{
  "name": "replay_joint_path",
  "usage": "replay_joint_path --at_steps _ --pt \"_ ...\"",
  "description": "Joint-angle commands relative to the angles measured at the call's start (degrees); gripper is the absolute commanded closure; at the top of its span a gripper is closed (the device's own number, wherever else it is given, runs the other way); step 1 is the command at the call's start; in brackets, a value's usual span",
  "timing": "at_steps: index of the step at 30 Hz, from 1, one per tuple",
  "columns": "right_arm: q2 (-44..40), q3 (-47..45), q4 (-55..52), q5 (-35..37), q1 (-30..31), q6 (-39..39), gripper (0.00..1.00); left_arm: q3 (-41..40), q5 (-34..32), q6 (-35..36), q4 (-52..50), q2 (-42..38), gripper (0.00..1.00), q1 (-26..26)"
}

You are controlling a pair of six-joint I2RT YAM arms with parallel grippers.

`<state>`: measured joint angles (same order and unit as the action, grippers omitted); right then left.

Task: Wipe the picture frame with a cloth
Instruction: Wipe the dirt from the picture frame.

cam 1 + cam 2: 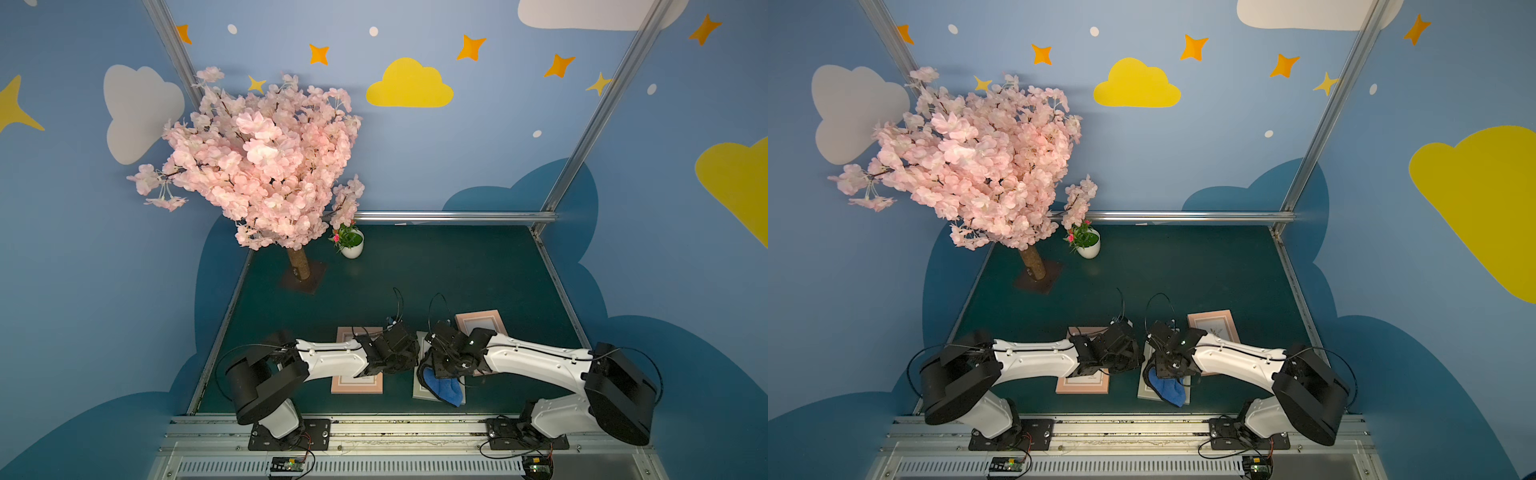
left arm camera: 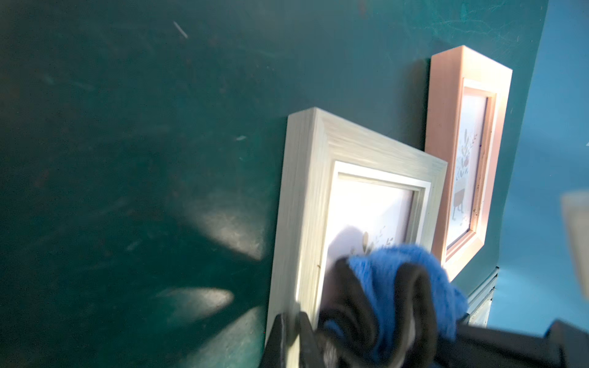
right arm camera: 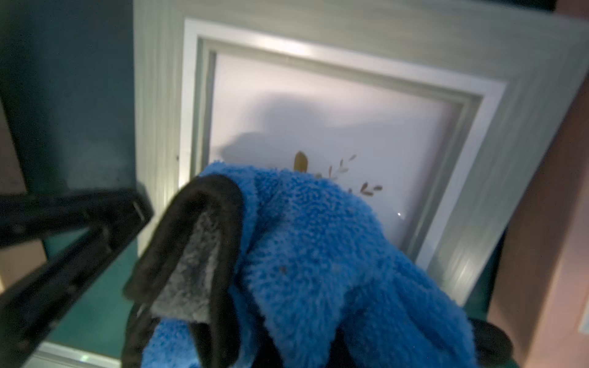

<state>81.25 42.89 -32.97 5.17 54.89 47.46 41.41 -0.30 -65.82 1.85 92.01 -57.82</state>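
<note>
On the dark green table (image 1: 436, 270), the right end effector (image 1: 442, 370) is clamped on a bunched plush blue cloth with a dark reverse (image 3: 318, 255). The cloth rests on the robot-side end of the glass of the pale grey wooden picture frame (image 3: 526, 95), and the left end effector (image 2: 291, 341) is held shut against that frame's side rim, apparently steadying it. The wipe looks under way, with the far glass and border left to cover. One pink picture frame (image 1: 478, 322) lies just beside, a second pink frame (image 1: 357, 384) lies under the left arm, and the two wrists crowd each other, while the pink blossom tree (image 1: 266, 166) and small white plant pot (image 1: 352, 245) stand well clear.
</note>
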Motion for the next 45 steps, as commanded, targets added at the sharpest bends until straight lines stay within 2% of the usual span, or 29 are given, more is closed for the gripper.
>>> replay_joint_path --at_steps 1,10,17,19,24,30,34,38,41,45 --pt "4.62 -0.26 0.92 1.7 -3.75 -4.37 1.0 -3.48 -2.25 0.15 -14.24 3.22 0.91 -0.05" --pt "8.34 3.25 2.73 -0.63 -6.47 -6.45 1.0 -4.35 -2.34 -0.26 -13.72 2.19 0.91 -0.1" --pt "1.67 -0.5 0.65 -1.38 -6.29 -4.77 1.0 -4.71 -2.67 -0.56 -14.06 -0.38 0.89 -0.1" --pt "-1.46 -1.14 -0.61 -1.48 -6.26 -4.5 1.0 -4.13 -2.49 0.41 -14.28 -1.75 0.85 0.11" --pt "-10.08 -1.03 -4.01 -1.66 -6.45 -4.48 1.0 0.7 -2.21 5.72 -17.85 -7.2 0.69 1.8" --pt "-18.96 -0.33 -7.96 -2.43 -6.79 -3.28 1.0 1.97 -3.83 8.25 -21.04 -18.04 0.61 4.24" --pt "-26.13 -1.88 -7.41 -1.58 -6.83 3.45 1.0 -2.71 -3.28 9.38 -15.05 -29.13 0.5 4.38" --pt "-36.53 -6.43 1.44 -1.9 -6.93 3.24 1.0 -8.73 0.44 10.66 -3.43 -38.02 0.36 4.38" --pt "-42.94 -7.45 5.4 -2.25 -7.42 4.96 1.0 -12.45 4.05 11.02 6.23 -40.95 0.26 4.3" --pt "-45.17 -5.42 5.66 -2.96 -7.78 6.24 1.0 -14.51 7.05 11.1 16.38 -39.96 0.19 3.14"
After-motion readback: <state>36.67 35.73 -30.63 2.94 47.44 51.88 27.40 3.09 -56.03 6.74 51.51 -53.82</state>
